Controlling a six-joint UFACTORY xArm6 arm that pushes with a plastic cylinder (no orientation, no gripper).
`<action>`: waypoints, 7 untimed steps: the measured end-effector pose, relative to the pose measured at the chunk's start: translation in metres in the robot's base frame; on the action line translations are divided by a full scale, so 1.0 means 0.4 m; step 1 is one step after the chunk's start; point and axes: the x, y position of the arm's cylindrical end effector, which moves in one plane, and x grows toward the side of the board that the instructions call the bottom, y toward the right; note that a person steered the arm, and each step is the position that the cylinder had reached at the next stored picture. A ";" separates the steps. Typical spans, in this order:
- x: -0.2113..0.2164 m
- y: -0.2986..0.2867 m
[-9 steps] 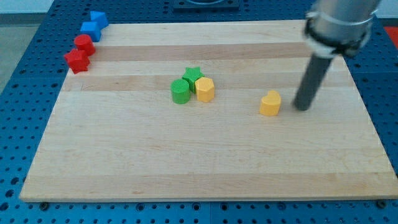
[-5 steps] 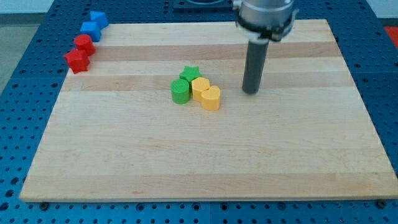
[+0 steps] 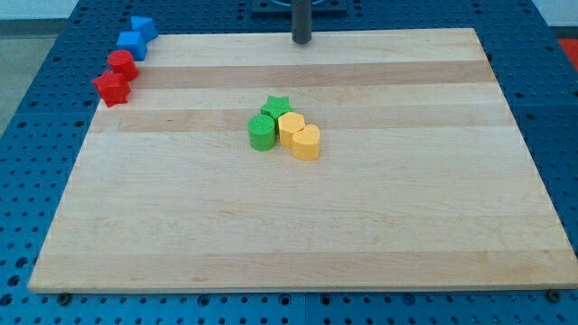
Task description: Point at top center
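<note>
1. My tip (image 3: 301, 41) is resting at the top edge of the desk (image 3: 406, 226), about midway across it; I have no claw, only this straight dark rod, so there is nothing to be open or closed. The top centre of the desk is right where the tip is standing.
2. The tip is standing well apart from every block, with bare wood lying between it and the middle cluster below.
3. Near the desk's centre, four blocks are sitting bunched together and touching: a green star (image 3: 277, 106) at the back, a green cylinder (image 3: 262, 132) toward the view's left, a yellow hexagon (image 3: 291, 127) beside it, and a yellow heart-like block (image 3: 307, 143) toward the view's bottom right.
4. At the desk's top left corner, a red cylinder (image 3: 122, 64) and another red block (image 3: 111, 88) are lying on the edge, with two blue blocks (image 3: 137, 34) sitting just above them, on the wood.
5. The desk is showing pale wooden planks with lengthwise grain; it is lying on a blue perforated base (image 3: 27, 135).
6. No writing or labels are showing legibly.
</note>
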 end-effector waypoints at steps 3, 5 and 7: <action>-0.002 0.000; -0.012 0.000; -0.010 0.000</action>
